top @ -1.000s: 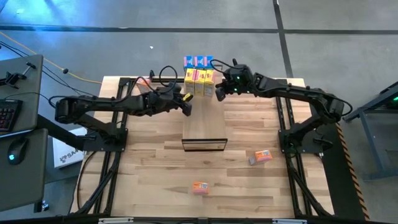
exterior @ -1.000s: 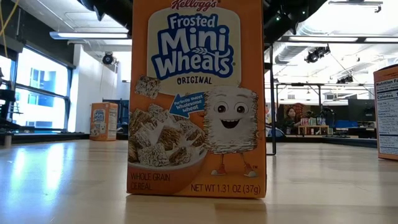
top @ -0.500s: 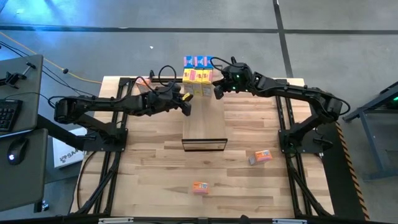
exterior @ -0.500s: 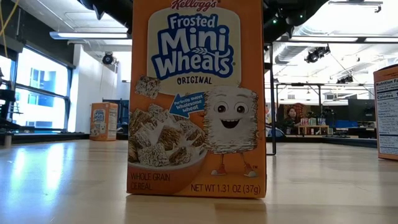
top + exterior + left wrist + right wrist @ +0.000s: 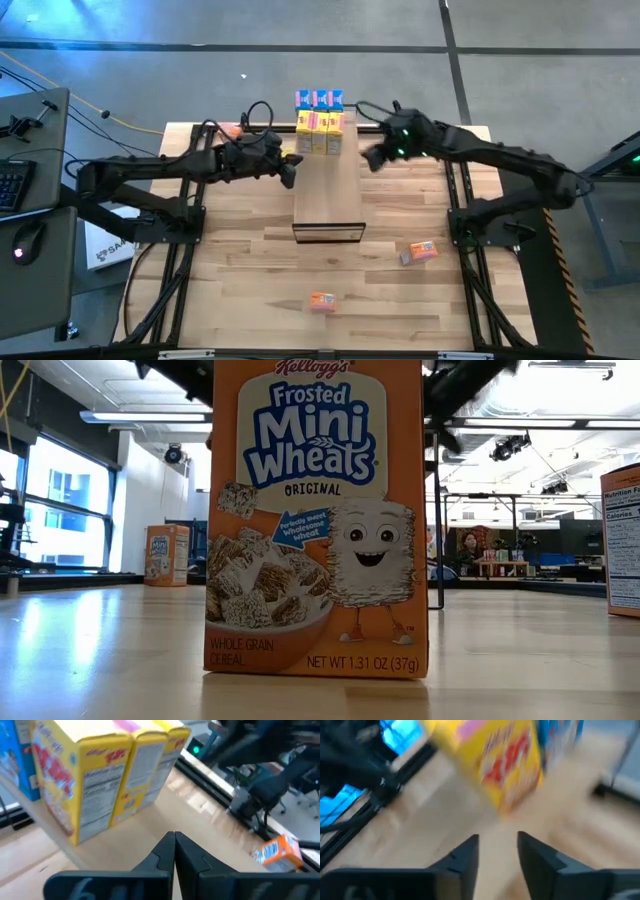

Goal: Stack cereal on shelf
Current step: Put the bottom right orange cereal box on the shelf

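The table (image 5: 250,260) carries the shelf (image 5: 328,195) at its centre, running toward 12 o'clock. At the shelf's far end stand yellow cereal boxes (image 5: 320,133), with blue boxes (image 5: 318,99) behind them, half hidden. The left gripper (image 5: 288,172), jaws together, sits at the shelf's 9 o'clock edge. The right gripper (image 5: 372,158), jaws apart and empty, hovers at 3 o'clock of the yellow boxes. One orange box (image 5: 315,520) fills the low view, blocking the shelf; another orange box (image 5: 423,250) lies at 4 o'clock.
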